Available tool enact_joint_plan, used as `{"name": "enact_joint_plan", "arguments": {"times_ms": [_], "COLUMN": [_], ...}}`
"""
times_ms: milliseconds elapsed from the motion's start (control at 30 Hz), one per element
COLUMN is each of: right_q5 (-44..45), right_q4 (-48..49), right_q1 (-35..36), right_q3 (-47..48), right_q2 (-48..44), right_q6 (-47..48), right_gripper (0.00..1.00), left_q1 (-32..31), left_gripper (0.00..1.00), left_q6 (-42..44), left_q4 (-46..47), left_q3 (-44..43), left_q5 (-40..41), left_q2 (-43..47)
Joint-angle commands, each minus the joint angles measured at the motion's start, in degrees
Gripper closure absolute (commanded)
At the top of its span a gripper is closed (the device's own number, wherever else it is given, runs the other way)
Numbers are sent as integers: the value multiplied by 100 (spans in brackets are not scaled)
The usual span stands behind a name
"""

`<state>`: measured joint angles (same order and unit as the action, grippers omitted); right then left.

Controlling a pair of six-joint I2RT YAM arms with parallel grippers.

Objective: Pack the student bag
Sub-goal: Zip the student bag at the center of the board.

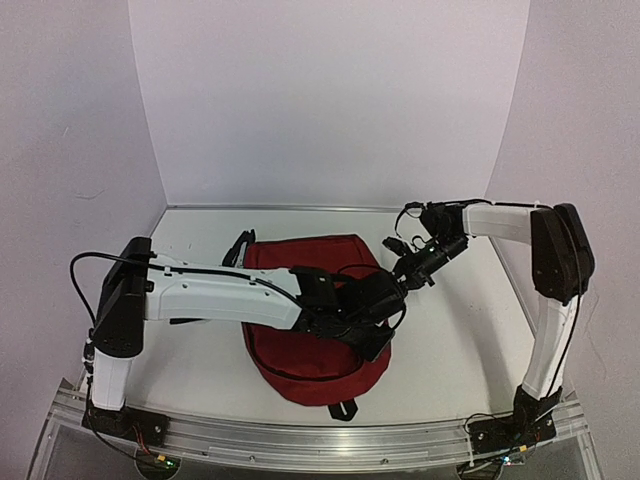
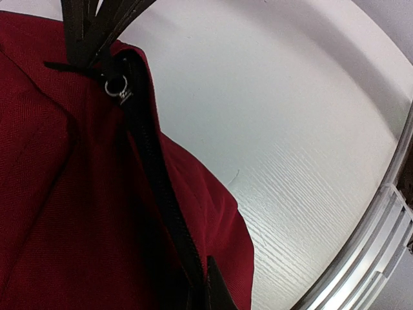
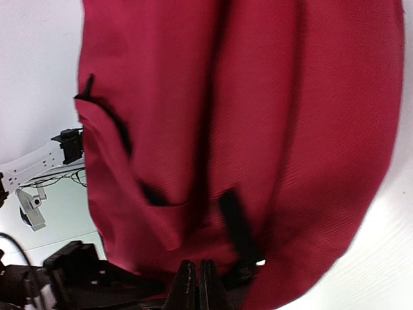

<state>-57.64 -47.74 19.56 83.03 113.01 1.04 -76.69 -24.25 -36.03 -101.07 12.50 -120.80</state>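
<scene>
Student bag (image 1: 310,365) | left wrist only: zip ring (image 2: 117,86) | right jaws closed; left jaws unclear

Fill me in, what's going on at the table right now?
The dark red student bag lies flat on the white table. Both arms meet over its right side. The left hand is over the fabric beside the black zip. The right hand sits at the bag's edge with its fingers closed together. Whether either hand is pinching anything is unclear. No loose items to pack show in these views.
</scene>
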Motion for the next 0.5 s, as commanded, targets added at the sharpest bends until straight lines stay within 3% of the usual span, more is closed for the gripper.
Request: {"name": "enact_joint_plan", "arguments": {"times_ms": [0, 367, 400, 467], "right_q5": [563, 548, 544, 531], "right_q4": [239, 69, 47, -11], "right_q1": [-557, -822, -822, -841], "right_q3": [643, 1271, 1260, 1257], "right_q2": [527, 1016, 1009, 954], "right_q6": [512, 660, 673, 713], "right_gripper": [100, 100, 100, 100], "left_q1": [-327, -529, -508, -402], "left_gripper": [100, 99, 92, 66], "left_q6": [254, 202, 142, 20], "left_q4": [-234, 35, -16, -195], "left_q3": [334, 997, 899, 588], "left_q5": [-392, -599, -526, -466], "left_q2": [540, 995, 958, 860]}}
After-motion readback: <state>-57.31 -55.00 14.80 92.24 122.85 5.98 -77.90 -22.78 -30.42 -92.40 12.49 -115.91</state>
